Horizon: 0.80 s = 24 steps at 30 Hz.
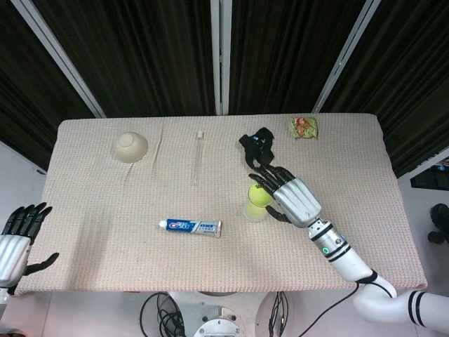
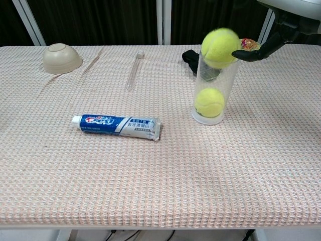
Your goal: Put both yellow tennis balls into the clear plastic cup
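The clear plastic cup (image 2: pixel 212 95) stands upright right of the table's middle, with one yellow tennis ball (image 2: pixel 209 102) at its bottom. The second yellow tennis ball (image 2: pixel 219 47) sits at the cup's mouth, about half above the rim. My right hand (image 2: pixel 271 40) hangs just right of and above it with fingers spread; one dark fingertip (image 2: pixel 244 53) touches the ball's side, and nothing wraps around it. From the head camera the right hand (image 1: pixel 291 196) reaches over the cup (image 1: pixel 255 209) and the ball (image 1: pixel 261 196). My left hand (image 1: pixel 17 235) hangs empty off the table's left edge.
A toothpaste tube (image 2: pixel 118 125) lies left of the cup. A black strap (image 1: pixel 257 149) lies just behind the cup, and a snack packet (image 1: pixel 304 127) at the back right. A beige bowl (image 2: pixel 61 57) sits upside down at the back left, with a thin clear tube (image 2: pixel 134 70) lying beside it.
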Each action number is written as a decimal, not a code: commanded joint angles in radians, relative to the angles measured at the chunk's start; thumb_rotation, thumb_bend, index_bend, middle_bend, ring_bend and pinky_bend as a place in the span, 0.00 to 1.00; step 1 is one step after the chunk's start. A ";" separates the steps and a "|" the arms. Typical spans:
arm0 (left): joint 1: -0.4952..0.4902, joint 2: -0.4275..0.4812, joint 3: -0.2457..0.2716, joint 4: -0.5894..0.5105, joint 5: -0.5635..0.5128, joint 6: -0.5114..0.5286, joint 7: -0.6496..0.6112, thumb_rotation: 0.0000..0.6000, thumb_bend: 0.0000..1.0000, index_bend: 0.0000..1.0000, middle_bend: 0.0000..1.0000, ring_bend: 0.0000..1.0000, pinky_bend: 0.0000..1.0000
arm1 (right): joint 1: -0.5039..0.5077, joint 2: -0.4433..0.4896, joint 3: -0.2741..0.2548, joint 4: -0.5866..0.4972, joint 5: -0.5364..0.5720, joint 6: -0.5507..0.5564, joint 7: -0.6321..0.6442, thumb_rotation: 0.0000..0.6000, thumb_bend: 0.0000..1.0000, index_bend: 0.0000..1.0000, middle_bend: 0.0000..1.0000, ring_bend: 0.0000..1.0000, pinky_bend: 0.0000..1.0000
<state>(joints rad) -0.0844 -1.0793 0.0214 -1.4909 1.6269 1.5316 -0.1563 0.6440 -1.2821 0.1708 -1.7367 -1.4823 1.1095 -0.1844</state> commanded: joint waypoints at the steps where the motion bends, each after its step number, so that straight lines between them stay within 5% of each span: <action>1: -0.002 0.000 0.000 0.001 -0.002 -0.004 0.002 1.00 0.18 0.01 0.00 0.00 0.00 | -0.001 0.012 -0.003 -0.009 -0.007 0.002 0.007 1.00 0.18 0.00 0.00 0.00 0.04; 7: 0.001 0.001 -0.001 0.002 0.001 0.007 -0.001 1.00 0.18 0.01 0.00 0.00 0.00 | -0.077 0.075 -0.045 -0.026 -0.078 0.116 -0.035 1.00 0.18 0.00 0.00 0.00 0.04; 13: 0.005 -0.009 -0.008 0.011 0.004 0.027 0.004 1.00 0.18 0.01 0.00 0.00 0.00 | -0.264 0.136 -0.114 0.094 -0.030 0.298 -0.180 1.00 0.18 0.00 0.00 0.00 0.00; 24: 0.001 -0.028 -0.021 0.023 -0.020 0.015 0.042 1.00 0.18 0.01 0.00 0.00 0.00 | -0.436 0.150 -0.140 0.237 0.076 0.389 -0.059 1.00 0.18 0.00 0.00 0.00 0.00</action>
<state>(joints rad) -0.0833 -1.1067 0.0019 -1.4667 1.6087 1.5483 -0.1155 0.2165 -1.1321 0.0345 -1.5072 -1.4086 1.4917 -0.2493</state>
